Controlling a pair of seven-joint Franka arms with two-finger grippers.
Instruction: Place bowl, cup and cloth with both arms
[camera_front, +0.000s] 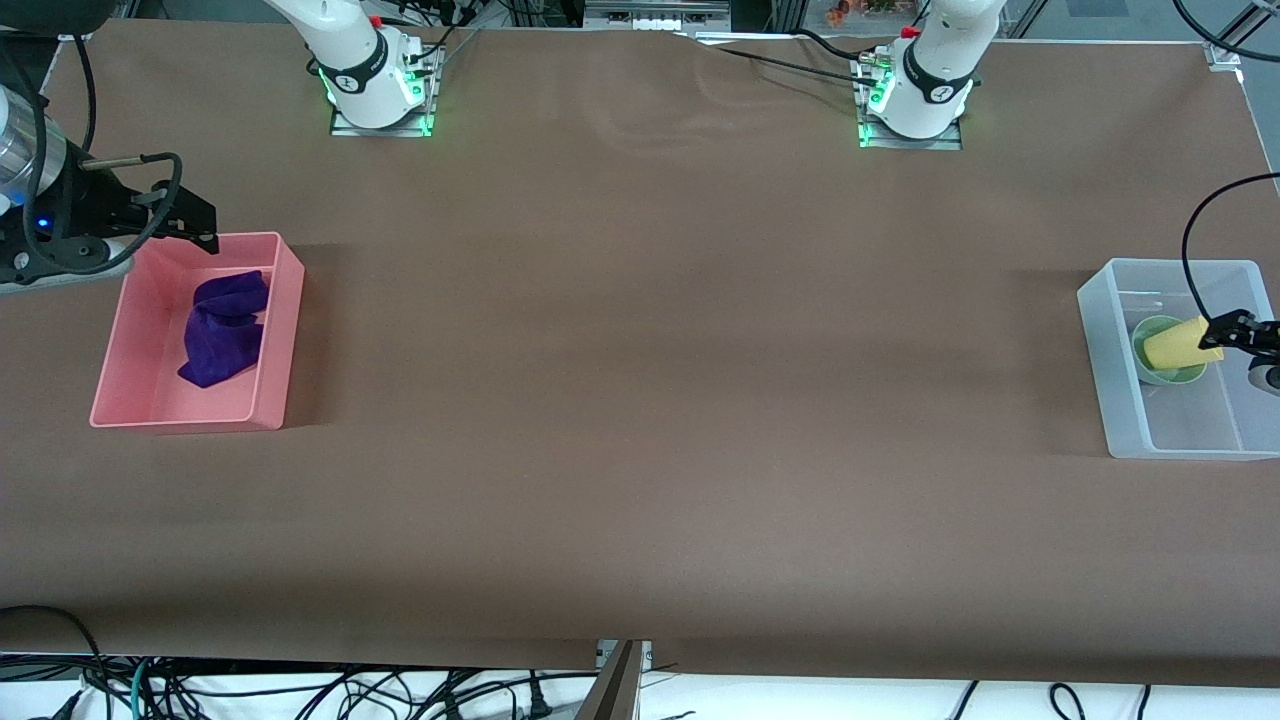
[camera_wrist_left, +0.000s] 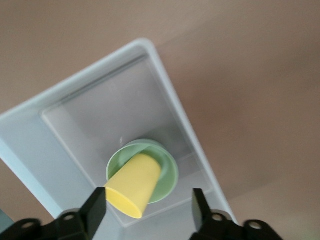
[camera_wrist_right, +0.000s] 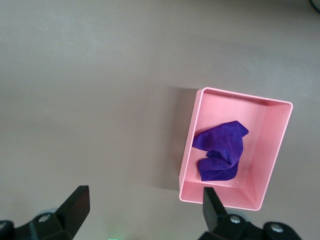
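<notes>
Bowl (camera_front: 1168, 352), cup (camera_front: 1180, 342) and cloth (camera_front: 224, 328) all lay inside bins at the two ends of the brown tabletop (camera_front: 660, 400). At the left arm's end stood a translucent bin (camera_front: 1125, 400); the mint-green bowl sat on its floor, and the yellow cup lay tipped on its side in the bowl, its base down in the bowl and its open mouth poking out past the bowl's rim. In the left wrist view the same pair showed, the bowl (camera_wrist_left: 167, 172) cradling the tilted cup (camera_wrist_left: 132, 185) near one wall of the translucent bin (camera_wrist_left: 170, 107). The left gripper (camera_front: 1240, 330) hung over that bin, close to the cup's mouth; seen from the wrist, its jaws stood wide apart (camera_wrist_left: 147, 212) and clamped nothing.

At the right arm's end stood a pink bin (camera_front: 275, 330). The purple cloth lay crumpled on its floor, toward the side farther from the front camera. The right wrist view showed the cloth (camera_wrist_right: 220, 152) bunched in the pink bin (camera_wrist_right: 272, 155). The right gripper (camera_front: 190, 220) hovered over the bin's corner that lay farthest from the front camera; its jaws were spread wide (camera_wrist_right: 145, 212) and held nothing
</notes>
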